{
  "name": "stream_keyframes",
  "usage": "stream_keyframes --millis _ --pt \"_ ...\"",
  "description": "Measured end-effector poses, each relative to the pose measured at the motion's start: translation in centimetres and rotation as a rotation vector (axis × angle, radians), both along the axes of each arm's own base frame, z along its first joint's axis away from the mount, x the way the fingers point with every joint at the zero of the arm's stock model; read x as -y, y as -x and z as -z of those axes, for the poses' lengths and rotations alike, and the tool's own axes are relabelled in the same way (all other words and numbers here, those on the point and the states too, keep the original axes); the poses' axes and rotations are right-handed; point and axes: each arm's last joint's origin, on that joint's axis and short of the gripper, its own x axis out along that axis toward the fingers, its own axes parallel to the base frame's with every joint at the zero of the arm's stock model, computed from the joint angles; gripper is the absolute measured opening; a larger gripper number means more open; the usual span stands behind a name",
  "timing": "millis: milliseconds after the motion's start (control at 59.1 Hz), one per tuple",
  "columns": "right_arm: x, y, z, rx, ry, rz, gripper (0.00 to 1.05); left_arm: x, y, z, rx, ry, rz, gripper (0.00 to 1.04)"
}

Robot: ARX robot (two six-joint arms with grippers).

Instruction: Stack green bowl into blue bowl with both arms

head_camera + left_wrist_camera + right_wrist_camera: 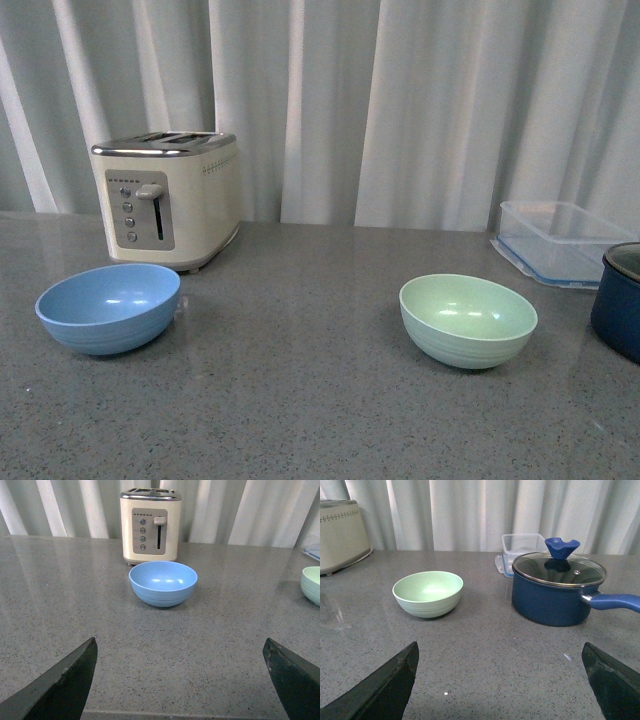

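Observation:
The light blue bowl (109, 307) stands upright on the grey table at the left, in front of the toaster. The pale green bowl (468, 319) stands upright at the right, well apart from it. Neither arm shows in the front view. In the left wrist view my left gripper (180, 647) is open and empty, back from the blue bowl (163, 582); the green bowl's edge (311, 584) shows at that frame's side. In the right wrist view my right gripper (500, 650) is open and empty, back from the green bowl (428, 593).
A cream toaster (167, 197) stands at the back left. A clear rectangular container (560, 240) sits at the back right. A dark navy pot (558, 592) with a glass lid and blue handle stands right of the green bowl. White curtains hang behind the table.

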Motion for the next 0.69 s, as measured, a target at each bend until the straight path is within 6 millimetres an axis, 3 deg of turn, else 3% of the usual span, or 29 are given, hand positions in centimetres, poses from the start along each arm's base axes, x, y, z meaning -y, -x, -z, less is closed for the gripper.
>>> stream_keyframes --millis 693 --pt "0.00 0.00 0.00 0.000 0.000 0.000 0.95 0.00 0.00 0.00 0.000 0.000 0.000 0.98"
